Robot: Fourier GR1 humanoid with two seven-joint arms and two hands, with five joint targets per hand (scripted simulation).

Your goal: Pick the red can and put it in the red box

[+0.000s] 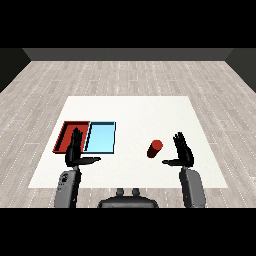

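White table (135, 107) on grey plank floor (125, 75)

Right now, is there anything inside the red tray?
Nothing shows inside the flat red tray. The black left hand covers its near right corner, so that bit is hidden. The small red can stands on the white table.

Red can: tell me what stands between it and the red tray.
The light blue tray lies between the red can and the red tray. Nothing visible separates the open right hand from the can.
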